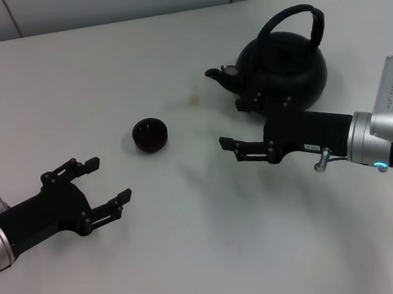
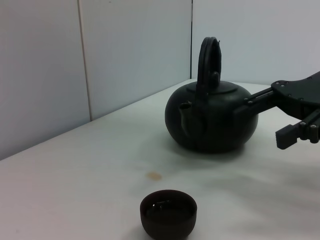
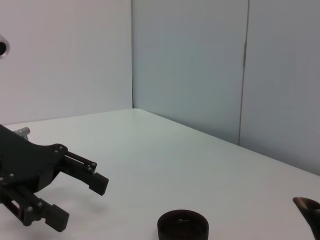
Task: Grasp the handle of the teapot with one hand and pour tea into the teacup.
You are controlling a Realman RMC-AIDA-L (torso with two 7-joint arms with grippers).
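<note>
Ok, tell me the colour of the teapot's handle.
The handle is matte black, like the teapot body; the head view shows it best.

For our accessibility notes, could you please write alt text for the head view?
A black teapot with an arched handle stands at the far right of a white table, the open right hand just in front of it. A small dark teacup sits mid-table; the open left hand rests near left.
</note>
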